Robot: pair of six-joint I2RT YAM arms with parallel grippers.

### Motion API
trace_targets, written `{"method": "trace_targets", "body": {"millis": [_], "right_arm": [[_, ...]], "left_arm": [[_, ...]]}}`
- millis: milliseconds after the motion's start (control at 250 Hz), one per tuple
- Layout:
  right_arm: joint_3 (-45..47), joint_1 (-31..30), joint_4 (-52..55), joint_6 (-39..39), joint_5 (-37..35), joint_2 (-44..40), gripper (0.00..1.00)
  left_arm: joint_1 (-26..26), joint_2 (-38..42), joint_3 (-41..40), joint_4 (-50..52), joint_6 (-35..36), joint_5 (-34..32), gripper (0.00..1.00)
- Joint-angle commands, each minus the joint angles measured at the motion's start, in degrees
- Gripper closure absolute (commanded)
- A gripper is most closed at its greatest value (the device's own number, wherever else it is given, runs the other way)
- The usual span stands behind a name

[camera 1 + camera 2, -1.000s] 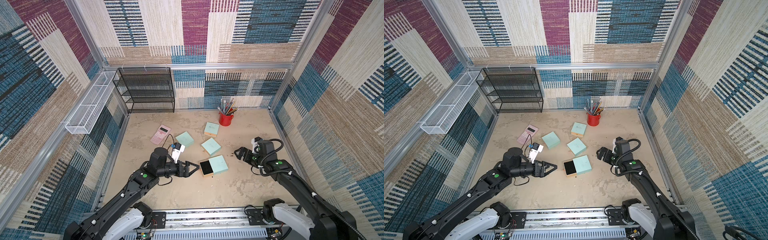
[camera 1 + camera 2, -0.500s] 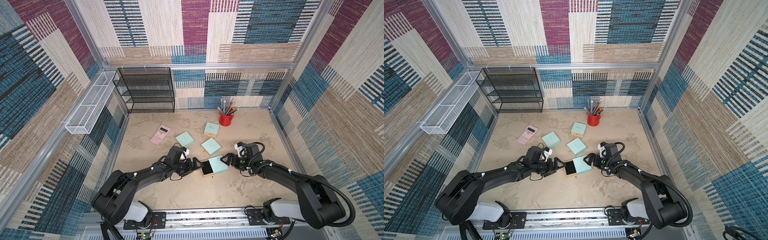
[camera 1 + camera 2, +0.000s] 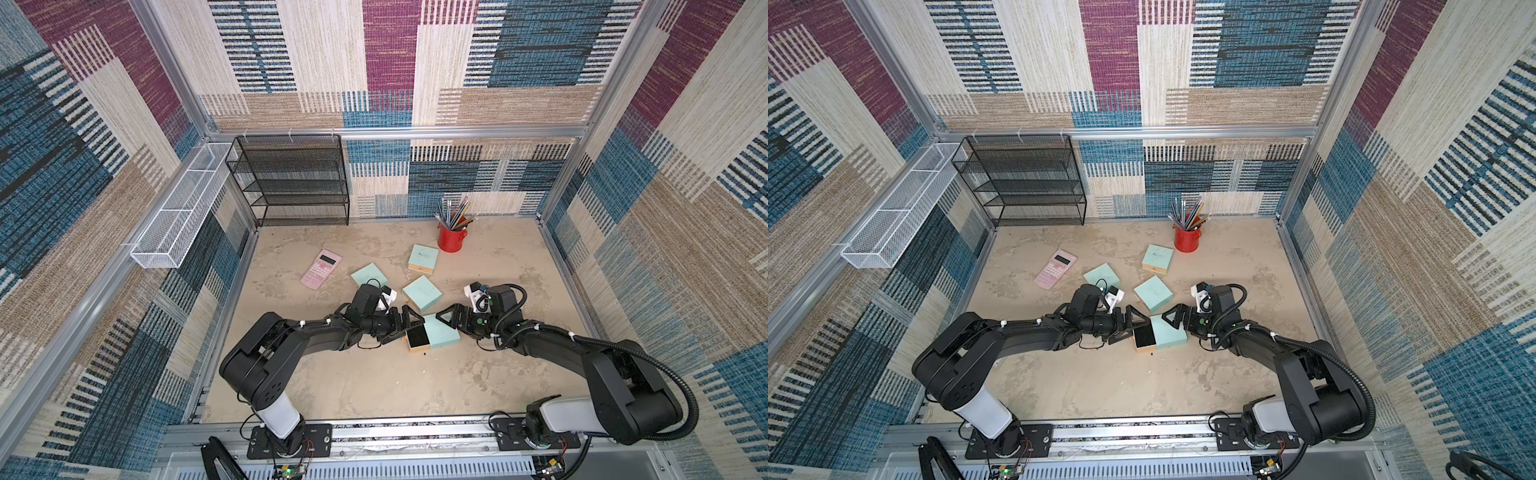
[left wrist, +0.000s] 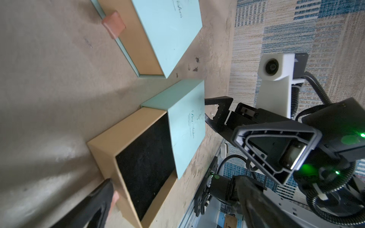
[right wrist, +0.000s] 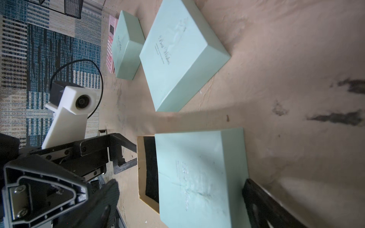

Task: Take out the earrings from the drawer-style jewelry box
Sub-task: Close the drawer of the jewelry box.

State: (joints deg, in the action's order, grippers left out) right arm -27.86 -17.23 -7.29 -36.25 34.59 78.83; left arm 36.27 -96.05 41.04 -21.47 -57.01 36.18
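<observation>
both arms just closed in on the half-open jewelry box [image 3: 444, 332]: left claw [image 3: 410, 329] at the drawer [image 3: 417, 337], right claw [image 3: 453, 326] at its closed end, both released. probably pushing it shut next.

**Mint, tan and black inside a patchwork of woven blues**

The jewelry box [image 3: 444, 332] had a mint-green sleeve with faint dark script, and its drawer [image 3: 417, 338] was kraft tan, lined black. Three more boxes [image 3: 422, 293] were the same mint, one showing a salmon-pink tab [image 4: 114, 24]. The calculator [image 3: 321, 269] was pale pink with a dark screen, the cup [image 3: 451, 241] glossy red, the rack [image 3: 291, 183] black mesh and the basket [image 3: 174, 220] white wire. The tabletop [image 3: 374, 382] was mottled beige with dark stains. The walls [image 3: 540, 54] were woven patches of blue, maroon, cream and tan, many of them striped.
</observation>
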Motion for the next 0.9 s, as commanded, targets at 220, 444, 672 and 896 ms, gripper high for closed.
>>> {"method": "trace_targets", "body": {"millis": [220,444,672,896], "right_arm": [[0.9,0.0,-3.5,-1.8,2.9,-0.1,0.00],[2.4,0.0,-5.0,-3.0,3.4,-0.5,0.01],[3.4,0.0,-5.4,-3.7,3.1,-1.7,0.01],[3.8,-0.1,-6.3,-4.0,3.4,-1.6,0.01]], "left_arm": [[0.8,-2.5,1.5,-6.0,-2.3,1.2,0.02],[1.3,-4.8,2.8,-7.3,-3.4,1.4,0.02],[2.3,-7.2,4.5,-9.5,-4.0,1.8,0.02],[3.5,-10.3,5.4,-15.8,-7.4,2.7,0.01]]}}
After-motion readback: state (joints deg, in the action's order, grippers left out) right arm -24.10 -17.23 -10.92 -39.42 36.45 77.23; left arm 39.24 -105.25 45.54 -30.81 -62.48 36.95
